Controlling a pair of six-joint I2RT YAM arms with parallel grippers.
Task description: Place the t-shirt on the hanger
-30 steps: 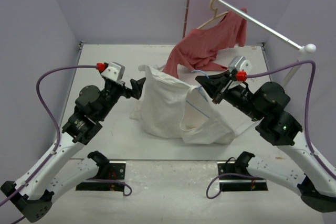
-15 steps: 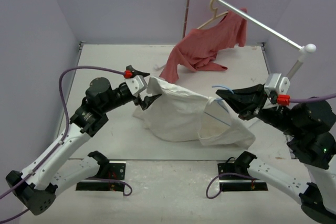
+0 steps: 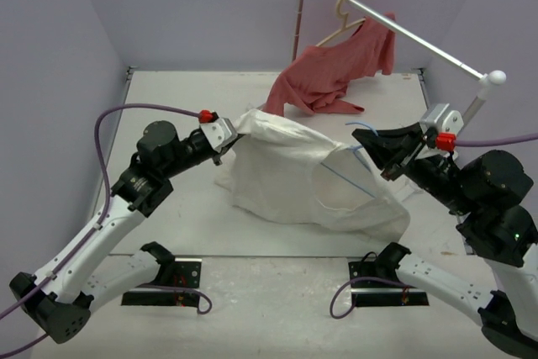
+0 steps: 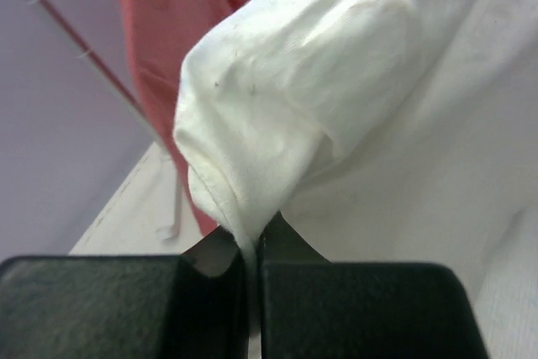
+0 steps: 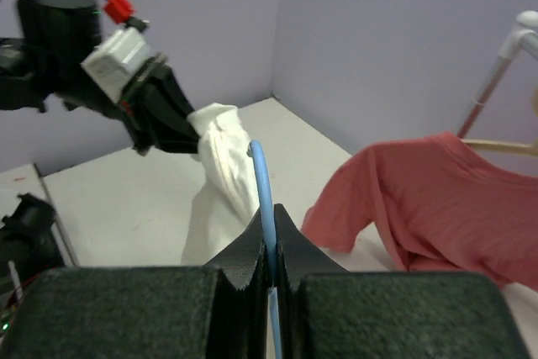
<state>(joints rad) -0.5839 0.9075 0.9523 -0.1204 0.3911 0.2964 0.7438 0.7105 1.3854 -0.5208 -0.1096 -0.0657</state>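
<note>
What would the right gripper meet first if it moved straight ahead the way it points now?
Beyond the hanger it grips, probably the t-shirt, at the bunched edge that the left gripper pinches; depth is hard to judge.

Top cam high at near edge, facing fwd/down; wrist cams close-up, all share t-shirt (image 3: 286,170).

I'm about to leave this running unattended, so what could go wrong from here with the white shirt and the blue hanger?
1. The left gripper pinches only a thin fold of the t-shirt; a pull could slip it free.
2. The right gripper holds the hanger by one thin wire, so it might twist in the jaws.
3. The red shirt hangs close behind and could get snagged.
</note>
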